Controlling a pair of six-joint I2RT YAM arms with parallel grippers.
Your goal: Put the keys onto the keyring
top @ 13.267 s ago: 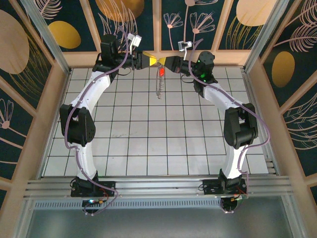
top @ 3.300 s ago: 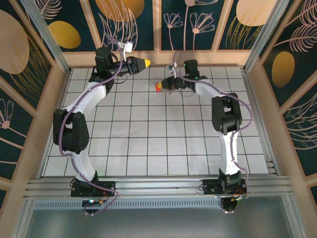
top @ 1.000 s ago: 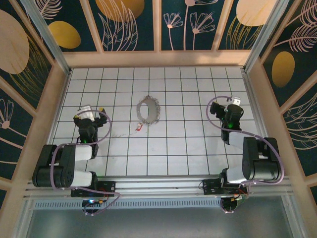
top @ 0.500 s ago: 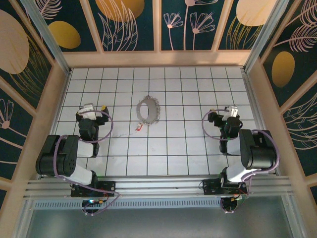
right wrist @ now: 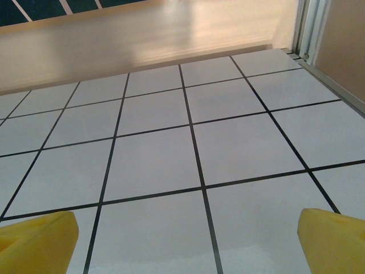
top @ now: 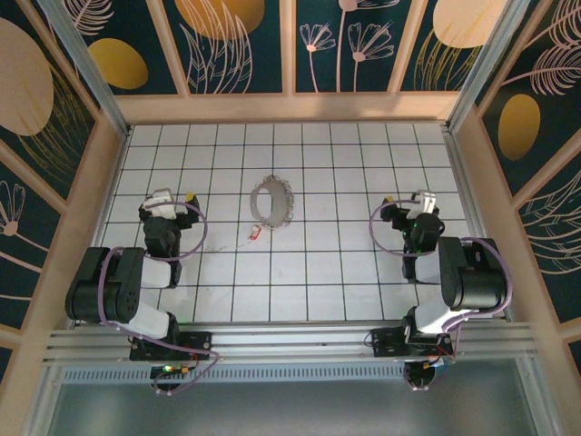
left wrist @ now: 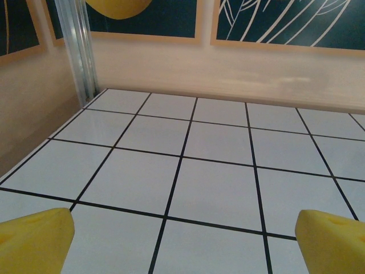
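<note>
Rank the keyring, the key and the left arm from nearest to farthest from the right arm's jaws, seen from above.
1. keyring, mid-table
2. key, just left of the ring, towards the arms
3. left arm, far left

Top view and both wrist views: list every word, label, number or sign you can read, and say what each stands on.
No text can be read anywhere.
White piece on the left arm: too small to show any lettering.
White piece on the right arm: likewise too small.
Key: too small to show any marking.
Wall panels: leaf and oval patterns, no lettering.
</note>
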